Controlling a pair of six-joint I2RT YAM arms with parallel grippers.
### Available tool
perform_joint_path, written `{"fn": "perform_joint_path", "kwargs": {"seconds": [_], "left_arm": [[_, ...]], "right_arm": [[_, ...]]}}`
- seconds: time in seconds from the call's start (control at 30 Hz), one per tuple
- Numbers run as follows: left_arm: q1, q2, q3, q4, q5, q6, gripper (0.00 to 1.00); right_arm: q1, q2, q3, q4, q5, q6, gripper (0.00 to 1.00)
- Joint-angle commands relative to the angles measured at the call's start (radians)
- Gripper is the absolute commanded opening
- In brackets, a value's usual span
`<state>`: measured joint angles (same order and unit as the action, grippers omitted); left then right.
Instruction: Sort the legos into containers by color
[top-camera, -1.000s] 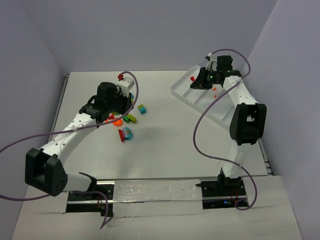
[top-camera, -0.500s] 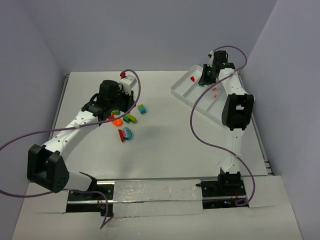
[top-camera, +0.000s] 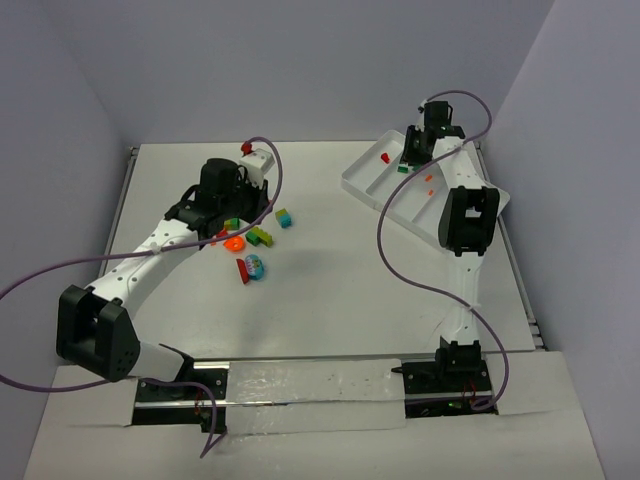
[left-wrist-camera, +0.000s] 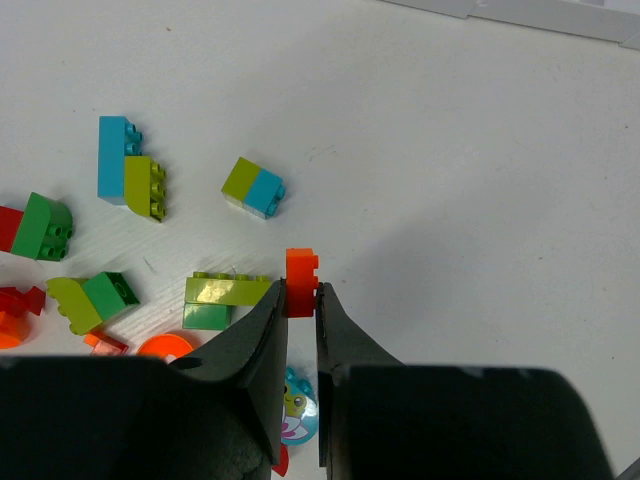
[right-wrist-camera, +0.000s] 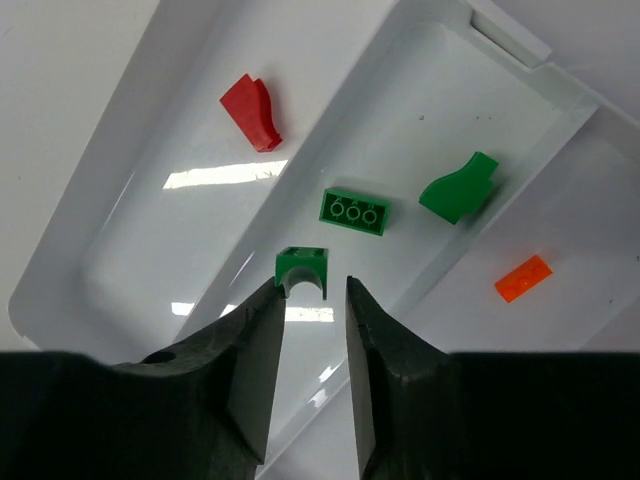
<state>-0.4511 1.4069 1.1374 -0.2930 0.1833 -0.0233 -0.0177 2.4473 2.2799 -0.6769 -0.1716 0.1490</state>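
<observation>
Left gripper (left-wrist-camera: 300, 302) is found clamped on an orange brick (left-wrist-camera: 301, 278), which is pinched across its flat sides and carried above the table (left-wrist-camera: 460, 150). Loose bricks (left-wrist-camera: 230, 292) in green, yellow-green, cyan and red are noted beneath it, left of the table's centre. Right gripper (right-wrist-camera: 311, 292) is found with its jaws apart over the tray (right-wrist-camera: 130, 270) at the table's far right corner. A green arch (right-wrist-camera: 301, 266) is seen between the tips, at the divider between two compartments. A gap shows on one side, so it is judged unclamped. Whether it is resting or dropping cannot be told. Two green pieces (right-wrist-camera: 354, 212) are recorded in the middle compartment, a red brick (right-wrist-camera: 252, 112) in the outer one and an orange piece (right-wrist-camera: 523, 278) in the third.

Bricks are judged light, rigid and smooth, and apt to slip or pivot. Hold is best taken squarely across opposite flat walls, clear of the studs.
</observation>
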Motion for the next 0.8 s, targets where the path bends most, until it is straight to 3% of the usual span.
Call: {"fn": "perform_joint_path", "kwargs": {"seconds": [0.0, 0.2, 0.37, 0.43, 0.53, 0.63, 0.77], "left_arm": [[-0.007, 0.001, 0.050, 0.038, -0.016, -0.019, 0.00], [-0.006, -0.003, 0.053, 0.036, -0.020, -0.021, 0.00], [-0.005, -0.041, 0.022, 0.057, 0.072, -0.021, 0.00], [0.005, -0.056, 0.010, 0.060, 0.159, -0.024, 0.00], [0.039, -0.062, 0.007, 0.049, 0.351, -0.072, 0.00], [0.080, -0.080, -0.020, 0.069, 0.578, -0.112, 0.00], [0.100, -0.127, -0.068, 0.099, 0.743, -0.039, 0.00]], "right_arm": [[-0.001, 0.013, 0.062, 0.053, 0.030, 0.014, 0.52], [-0.001, -0.030, 0.053, 0.059, 0.041, 0.018, 0.60], [0.009, -0.206, -0.091, 0.076, -0.102, 0.003, 0.61], [0.015, -0.275, -0.153, 0.089, -0.191, -0.007, 0.61], [0.067, -0.443, -0.377, 0.153, -0.426, -0.037, 0.62], [0.131, -0.594, -0.494, 0.206, -0.520, -0.071, 0.62], [0.213, -0.716, -0.615, 0.207, -0.724, -0.070, 0.56]]}}
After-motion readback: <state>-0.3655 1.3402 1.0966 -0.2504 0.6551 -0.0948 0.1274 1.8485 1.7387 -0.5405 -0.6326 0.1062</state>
